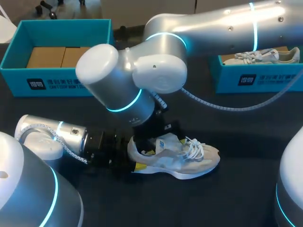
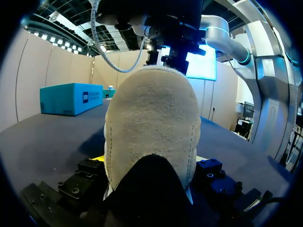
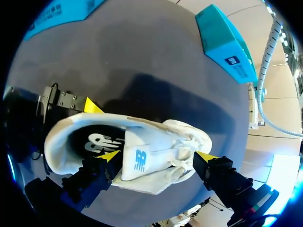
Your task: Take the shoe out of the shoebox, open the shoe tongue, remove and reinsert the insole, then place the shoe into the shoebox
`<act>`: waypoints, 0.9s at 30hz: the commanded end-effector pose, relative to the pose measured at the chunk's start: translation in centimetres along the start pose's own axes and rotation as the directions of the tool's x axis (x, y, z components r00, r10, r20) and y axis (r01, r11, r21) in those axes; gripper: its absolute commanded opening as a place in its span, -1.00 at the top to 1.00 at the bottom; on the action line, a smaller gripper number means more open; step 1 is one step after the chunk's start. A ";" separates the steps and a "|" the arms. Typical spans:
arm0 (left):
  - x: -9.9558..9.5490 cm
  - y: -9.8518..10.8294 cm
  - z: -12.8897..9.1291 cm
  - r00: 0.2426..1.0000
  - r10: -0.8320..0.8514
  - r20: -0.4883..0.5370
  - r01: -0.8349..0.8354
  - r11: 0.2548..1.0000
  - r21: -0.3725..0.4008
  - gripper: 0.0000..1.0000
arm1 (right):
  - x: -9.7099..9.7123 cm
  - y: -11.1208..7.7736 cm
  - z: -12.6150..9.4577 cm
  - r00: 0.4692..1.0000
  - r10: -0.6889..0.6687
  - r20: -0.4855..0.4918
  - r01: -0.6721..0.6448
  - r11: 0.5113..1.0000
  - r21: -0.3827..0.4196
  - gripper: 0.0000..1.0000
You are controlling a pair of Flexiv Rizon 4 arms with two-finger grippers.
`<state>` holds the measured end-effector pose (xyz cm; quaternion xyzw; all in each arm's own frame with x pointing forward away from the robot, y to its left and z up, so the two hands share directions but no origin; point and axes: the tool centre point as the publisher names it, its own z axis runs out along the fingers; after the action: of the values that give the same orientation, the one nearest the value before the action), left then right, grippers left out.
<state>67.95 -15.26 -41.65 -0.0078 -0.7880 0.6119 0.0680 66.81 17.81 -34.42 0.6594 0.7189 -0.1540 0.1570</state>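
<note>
Markings: each teal shoebox carries a dark label with white print on its front wall. This applies to the left shoebox [image 1: 57, 85] and the right shoebox [image 1: 258, 78]; the print is not transcribed. The shoe tongue [image 3: 138, 161] bears a blue logo, and the dark insole [image 3: 94, 142] shows a white logo through the collar.

Shoe [image 1: 182, 158]: cream, white laces, lying on the black table [image 1: 236, 198] near its front middle, outside both boxes, toe toward the robot's right.

Left gripper [image 2: 151, 172]: low at the heel, with one finger against each side of the heel, clamping the shoe.

Right gripper [image 3: 157, 156]: over the shoe's opening, fingers spread wide. One yellow tip [image 3: 110, 156] sits at the collar beside the tongue, the other stands clear past the laces. It grips nothing.

Other: a second pale shoe [image 1: 262, 56] lies in the right shoebox; brown cardboard [image 1: 59, 56] lies in the left.
</note>
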 end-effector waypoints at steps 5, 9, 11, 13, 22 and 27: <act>-0.1 0.2 -0.1 1.000 -0.001 -0.001 0.001 1.000 -0.003 1.00 | -0.5 -0.5 -0.3 0.821 0.570 0.029 -0.569 0.822 -0.025 -1.00; -0.1 0.2 -0.1 1.000 -0.001 -0.001 0.001 1.000 -0.003 1.00 | -1.2 -0.5 -0.4 0.818 0.575 0.025 -0.574 0.818 -0.032 -1.00; -0.1 0.2 -0.1 1.000 -0.001 -0.001 0.001 1.000 -0.003 1.00 | -1.8 -0.6 -0.3 0.814 0.580 0.019 -0.579 0.814 -0.034 -1.00; -0.1 0.2 -0.1 1.000 -0.001 -0.001 0.001 1.000 -0.003 1.00 | -2.3 -0.8 -0.2 0.807 0.591 0.009 -0.590 0.807 -0.033 -1.00; -0.1 0.2 -0.1 1.000 -0.001 -0.001 0.001 1.000 -0.003 1.00 | -4.1 -0.7 -0.6 0.786 0.617 -0.044 -0.619 0.785 -0.040 -1.00; -0.1 0.2 -0.1 1.000 -0.001 -0.001 0.001 1.000 -0.003 1.00 | -4.4 -0.4 -1.0 0.780 0.621 -0.076 -0.624 0.782 -0.014 -0.98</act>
<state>67.96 -15.26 -41.65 -0.0078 -0.7880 0.6119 0.0680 67.15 14.99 -31.89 0.6723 0.7089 -0.1318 0.1678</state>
